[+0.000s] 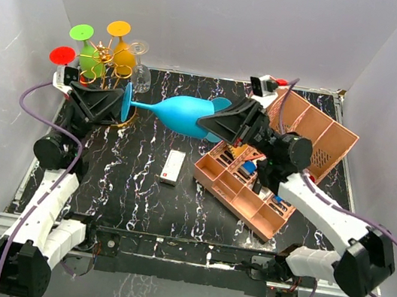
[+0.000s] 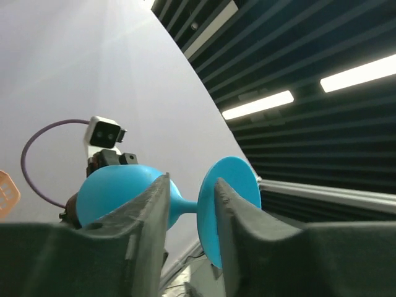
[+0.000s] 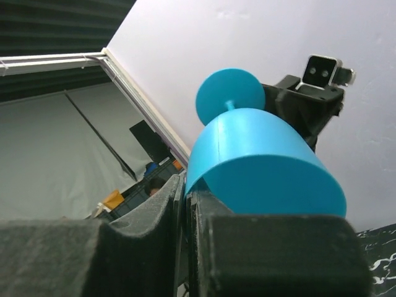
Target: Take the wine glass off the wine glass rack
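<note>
A blue wine glass (image 1: pixel 182 111) hangs level above the table, held between my two arms and off the gold wine glass rack (image 1: pixel 110 52) at the back left. My right gripper (image 1: pixel 214 126) is shut on the rim of its bowl; the wrist view shows the fingers (image 3: pixel 158 213) pinching the blue wall (image 3: pixel 260 161). My left gripper (image 1: pixel 118 104) is at the glass's foot. In its wrist view the gripper (image 2: pixel 189 182) is open: the fingers stand apart with the stem (image 2: pixel 185 205) crossing the gap and the foot disc (image 2: pixel 232 185) beside one finger.
The rack carries red (image 1: pixel 62 56), green (image 1: pixel 82 32), orange (image 1: pixel 119 28) and clear (image 1: pixel 139 49) glasses. A pink slotted organizer (image 1: pixel 315 137) fills the right side under my right arm. A small white box (image 1: pixel 172 167) lies mid-table. White walls close three sides.
</note>
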Available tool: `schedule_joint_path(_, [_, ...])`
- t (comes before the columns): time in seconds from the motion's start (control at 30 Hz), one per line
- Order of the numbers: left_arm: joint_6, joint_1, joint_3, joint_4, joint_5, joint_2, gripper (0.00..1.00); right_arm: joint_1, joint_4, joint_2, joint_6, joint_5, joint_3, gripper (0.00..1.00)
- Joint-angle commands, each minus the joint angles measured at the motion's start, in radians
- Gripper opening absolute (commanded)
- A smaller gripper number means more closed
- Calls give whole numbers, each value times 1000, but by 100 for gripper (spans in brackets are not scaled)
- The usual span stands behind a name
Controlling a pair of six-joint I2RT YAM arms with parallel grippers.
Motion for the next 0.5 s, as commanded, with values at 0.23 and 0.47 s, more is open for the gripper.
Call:
schedule_joint_path(0.23, [249, 6, -22, -400, 37, -97, 93, 0, -771, -361, -440, 272, -24, 8])
schedule_joint_path(0.47, [578, 6, 115, -914, 9, -178, 97, 1, -1023, -462, -675, 308, -119, 8])
